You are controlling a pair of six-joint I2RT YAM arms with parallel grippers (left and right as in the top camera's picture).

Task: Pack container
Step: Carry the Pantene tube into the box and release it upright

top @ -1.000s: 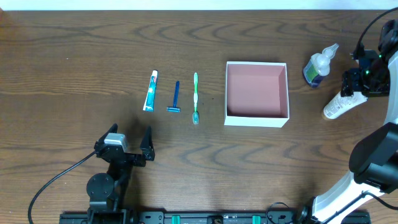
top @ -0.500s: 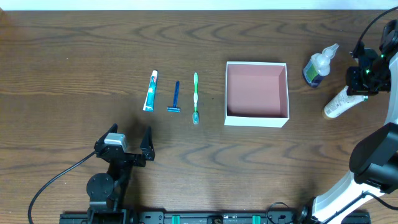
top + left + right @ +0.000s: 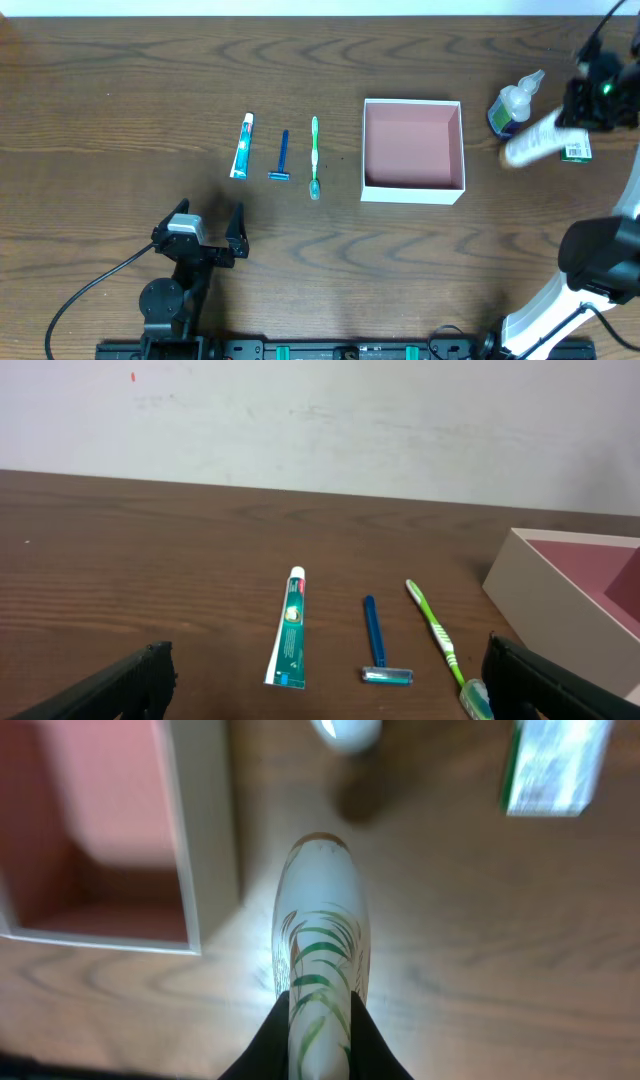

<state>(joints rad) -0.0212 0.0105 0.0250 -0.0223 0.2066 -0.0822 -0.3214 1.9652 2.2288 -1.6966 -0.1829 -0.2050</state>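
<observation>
The container, a shallow white-walled square box with a pink inside, lies empty right of the table's centre. Its wall also shows in the right wrist view, and its corner in the left wrist view. My right gripper is shut on a white tube with a green leaf print. It holds the tube above the table, just right of the container. In the right wrist view the tube sticks out from between the black fingers. My left gripper stands open and empty near the front edge.
A toothpaste tube, a blue razor and a green toothbrush lie in a row left of the container. A clear bottle with a white cap and a small green-and-white box are at the far right.
My right gripper closed on the white tube, lifted it off the table and carried it left toward the container. The small box now shows. The left arm stayed still.
</observation>
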